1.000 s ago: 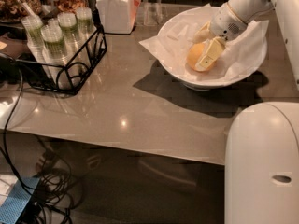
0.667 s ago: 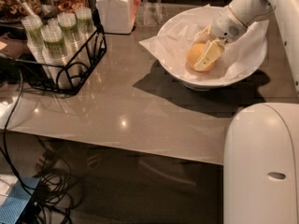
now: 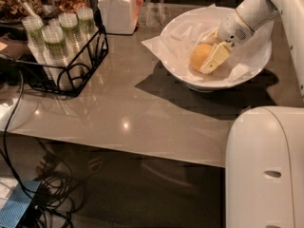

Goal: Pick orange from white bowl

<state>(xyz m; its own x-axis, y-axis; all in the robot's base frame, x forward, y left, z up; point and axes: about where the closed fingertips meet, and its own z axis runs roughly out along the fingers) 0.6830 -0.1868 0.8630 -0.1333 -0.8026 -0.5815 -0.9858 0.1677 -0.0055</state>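
Camera view: cream two-finger tool (image 3: 211,56) is staying put at the round orange-yellow fruit's (image 3: 197,56) three o'clock, inside the wide white paper-lined bowl (image 3: 223,85); clamped or apart, cannot tell, and lifting isn't starting yet.

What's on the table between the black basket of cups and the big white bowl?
The white lidded jar, toward the back: the camera view shows otherwise bare table, only shadow from the white bowl. The gripper is in the bowl, at the orange.

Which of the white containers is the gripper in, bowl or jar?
The wide white bowl on the right; the gripper is in it at the orange. The lidded jar stands apart.
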